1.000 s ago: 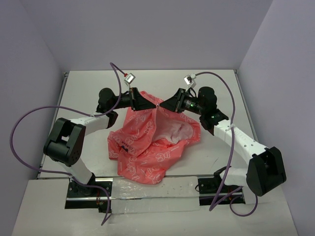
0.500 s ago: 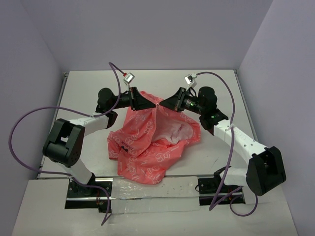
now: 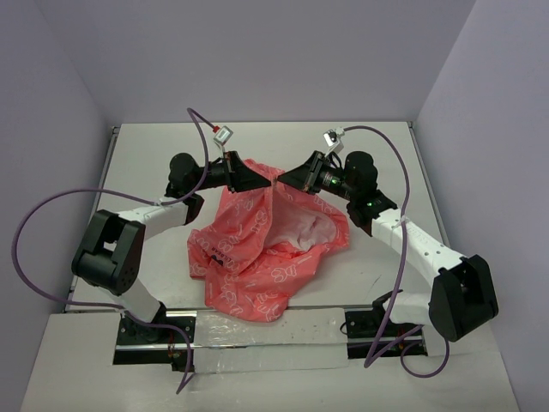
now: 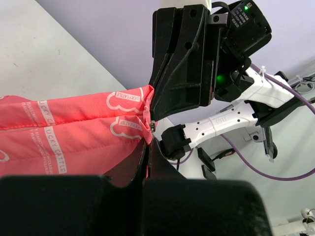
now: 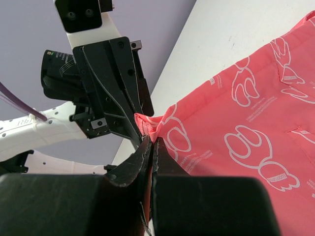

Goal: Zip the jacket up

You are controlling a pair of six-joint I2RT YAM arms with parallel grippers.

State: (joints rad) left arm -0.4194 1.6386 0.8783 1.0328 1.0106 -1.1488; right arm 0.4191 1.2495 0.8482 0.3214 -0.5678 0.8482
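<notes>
The coral-pink jacket (image 3: 257, 249) with white outline motifs lies in the middle of the table, its front open and white lining (image 3: 302, 227) showing. Its far end is lifted. My left gripper (image 3: 268, 181) is shut on the jacket's top edge from the left. My right gripper (image 3: 281, 181) is shut on the same edge from the right, tip to tip with the left. In the left wrist view the pink hem (image 4: 123, 115) ends at my closed tips (image 4: 149, 137). In the right wrist view the bunched edge (image 5: 162, 125) sits in my closed tips (image 5: 152, 140). The zipper parts are hidden.
The white table (image 3: 146, 163) ends at grey walls at the back and sides. A clear plastic strip (image 3: 274, 339) lies along the near edge between the arm bases. Purple cables (image 3: 43, 215) loop out from both arms.
The left gripper has stayed shut and the right gripper has closed on the jacket's top edge. The left arm's elbow has shifted slightly left; the jacket has hardly moved.
</notes>
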